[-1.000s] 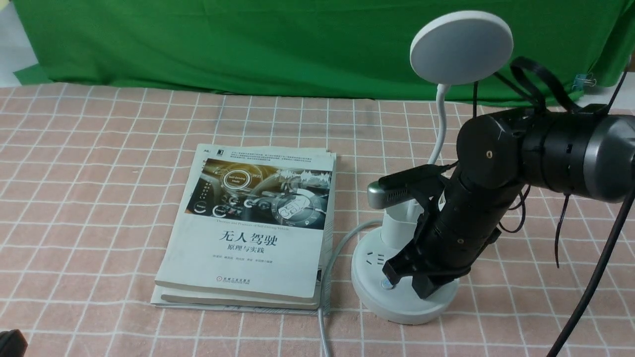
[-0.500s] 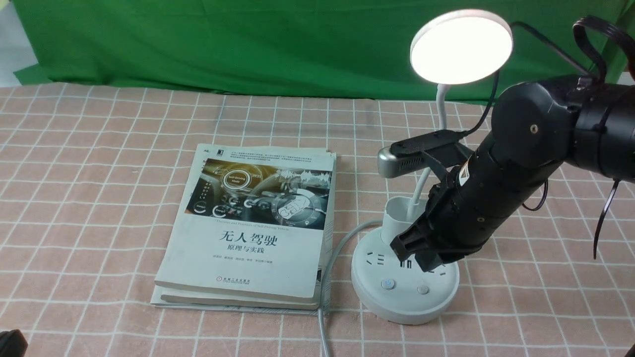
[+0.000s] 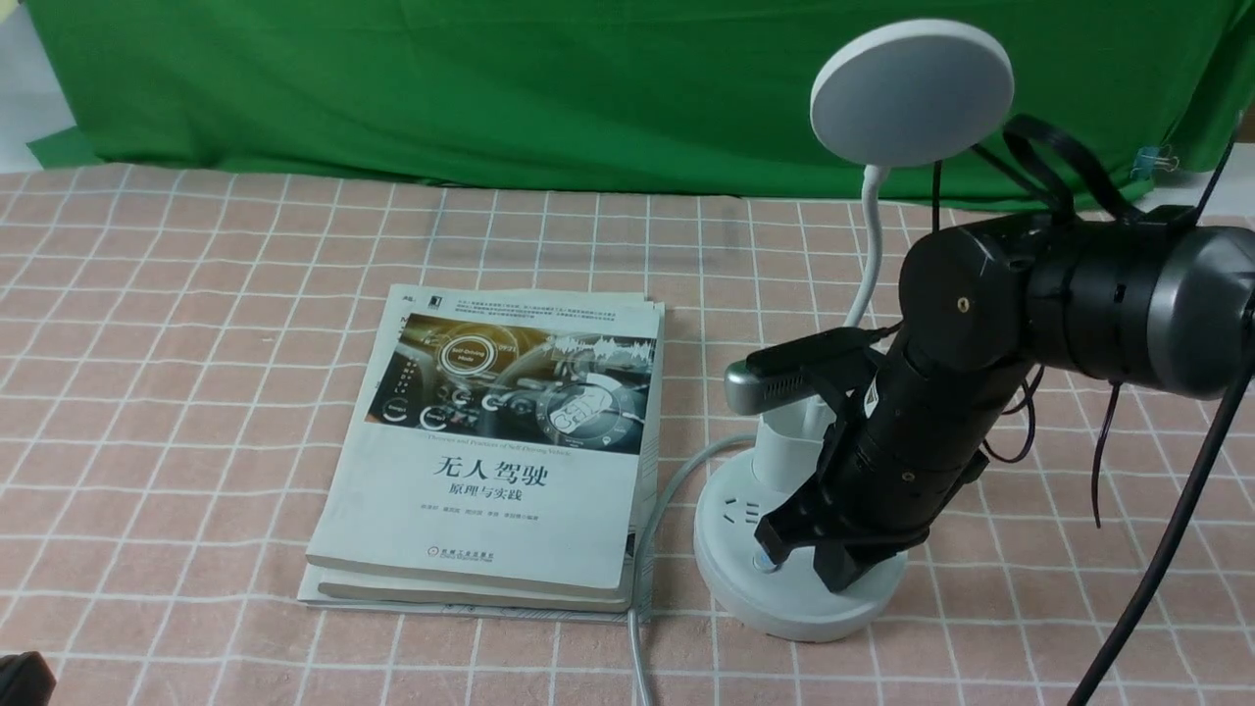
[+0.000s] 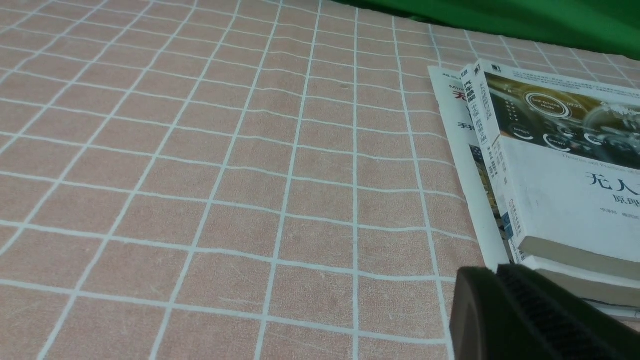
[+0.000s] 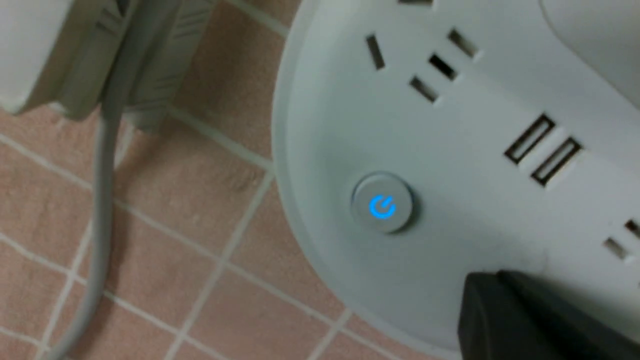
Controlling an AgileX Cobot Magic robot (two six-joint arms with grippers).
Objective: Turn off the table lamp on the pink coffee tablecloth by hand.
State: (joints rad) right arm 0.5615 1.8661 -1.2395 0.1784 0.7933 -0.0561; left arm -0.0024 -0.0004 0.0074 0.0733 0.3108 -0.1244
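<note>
**Even room light, lamp head dark**

Soft, even light falls on the pink coffee tablecloth (image 3: pixel 196 392). The disc head of the table lamp (image 3: pixel 912 93) is grey, not glowing. A weak shadow lies around its base (image 3: pixel 775 608). The right wrist view is blurred close to the base, where one button (image 5: pixel 382 202) shows a blue glow.

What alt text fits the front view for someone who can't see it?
The shut right gripper is down at the round base of an unlit white table lamp on the pink checked tablecloth; a stack of books lies to its left.
</note>
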